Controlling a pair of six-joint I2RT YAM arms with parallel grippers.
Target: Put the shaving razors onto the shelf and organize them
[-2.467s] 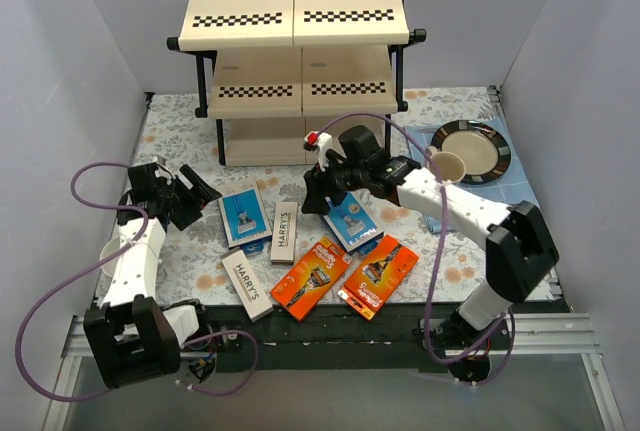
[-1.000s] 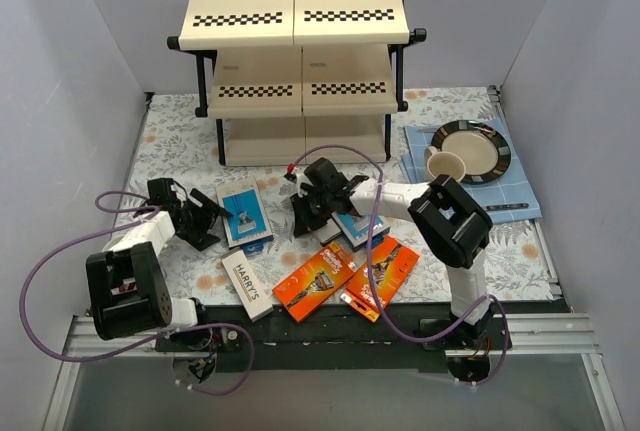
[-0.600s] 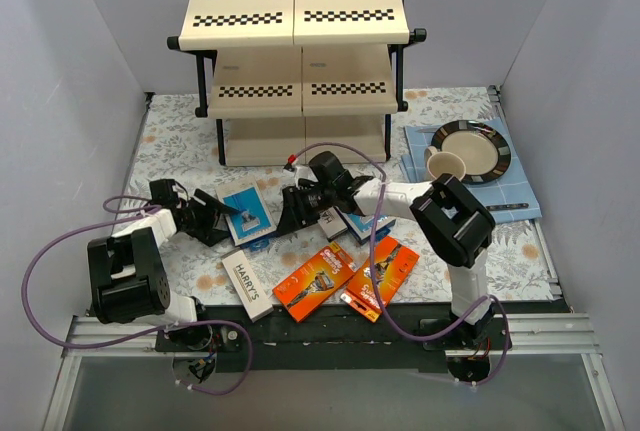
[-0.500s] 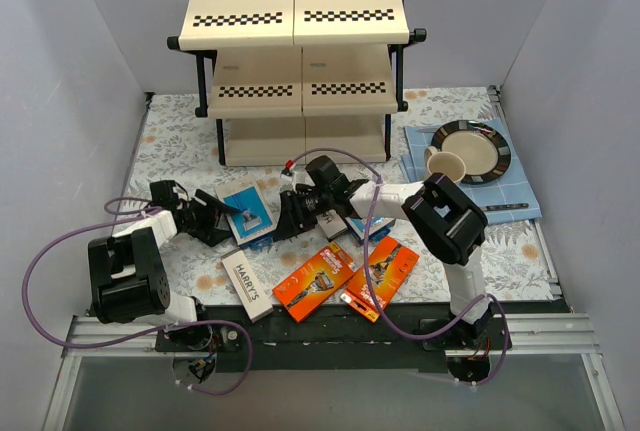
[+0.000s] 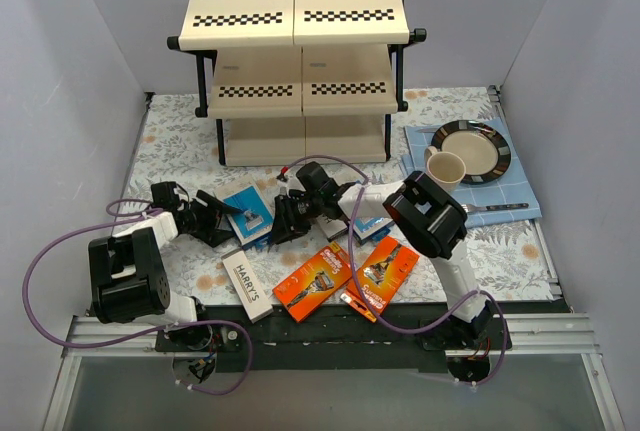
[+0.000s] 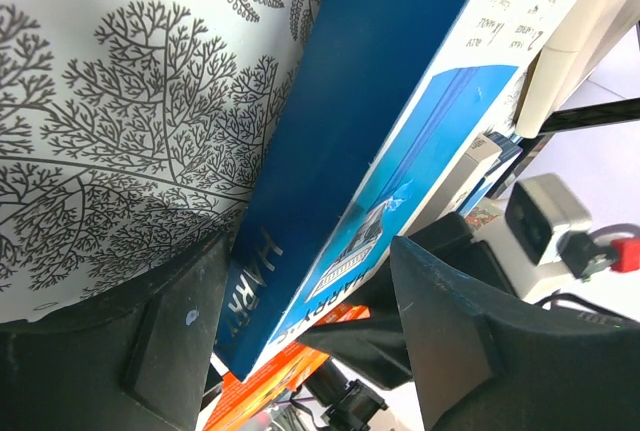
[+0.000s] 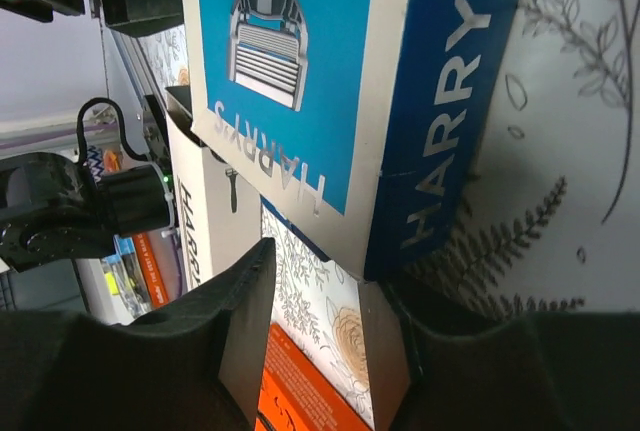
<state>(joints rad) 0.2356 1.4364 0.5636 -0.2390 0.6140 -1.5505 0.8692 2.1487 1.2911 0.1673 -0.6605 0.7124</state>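
A blue-and-white razor box (image 5: pixel 250 213) lies on the flowered cloth between my two grippers. My left gripper (image 5: pixel 220 217) is open at its left edge. In the left wrist view (image 6: pixel 308 246) the box's (image 6: pixel 400 121) tilted corner sits between the spread fingers. My right gripper (image 5: pixel 278 225) is open at its right edge, and in the right wrist view (image 7: pixel 320 271) a corner of the box (image 7: pixel 300 71) rests by one finger. A second blue box (image 5: pixel 370 223) lies under the right arm. A long white box (image 5: pixel 247 286) and two orange cards (image 5: pixel 312 281) (image 5: pixel 381 272) lie in front. The shelf (image 5: pixel 240 1) stands behind, with no packs showing on it. The other long white box is hidden.
A beige mug (image 5: pixel 445 166) and a dark-rimmed plate (image 5: pixel 470 149) sit on a blue cloth (image 5: pixel 515 196) at the right, with a fork (image 5: pixel 500 208) beside them. Grey walls close in both sides. The right arm's purple cable loops over the middle.
My right gripper has swung left from the right-hand blue box to the left-hand one. My left gripper has reached right to that box's left edge. The long white box beside it is now covered.
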